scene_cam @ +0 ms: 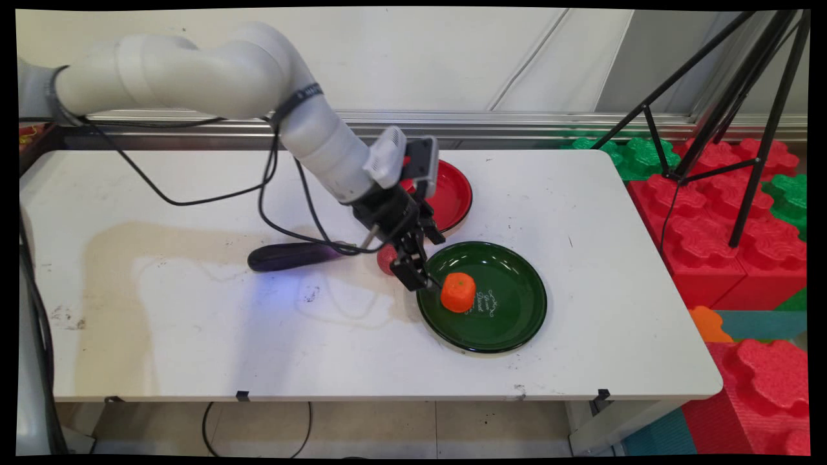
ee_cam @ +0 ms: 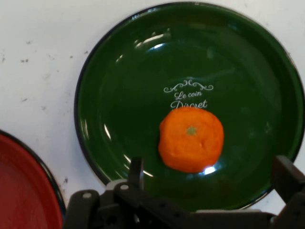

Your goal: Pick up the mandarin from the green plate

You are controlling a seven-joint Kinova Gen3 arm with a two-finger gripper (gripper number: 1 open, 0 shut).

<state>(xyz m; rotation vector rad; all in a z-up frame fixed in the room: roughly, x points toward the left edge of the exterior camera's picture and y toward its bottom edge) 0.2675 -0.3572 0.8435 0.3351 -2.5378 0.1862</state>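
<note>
Gripper [scene_cam: 423, 274] hung low over the left rim of the green plate [scene_cam: 517, 323], fingers [ee_cam: 137, 171] spread apart w/ nothing between them. In the hand view the two fingers stood wide, one at each side of the orange [ee_cam: 191, 139], which lay a bit beyond their tips. The orange, a small plastic fruit w/ a green stem dot, sat on the plate, left of centre in the main view, just beside white lettering on the plate's floor, and was just right of the gripper. Red plate [scene_cam: 455, 194] lay behind on the table [scene_cam: 194, 336], partly hidden by the arm, near the green one but not touching. A small red round thing [scene_cam: 386, 258] sat on the table just left of the gripper, mostly hidden; can't tell what it was. Left of that lay a dark purple long object [scene_cam: 291, 256], w/ black cables draped over it.
</note>
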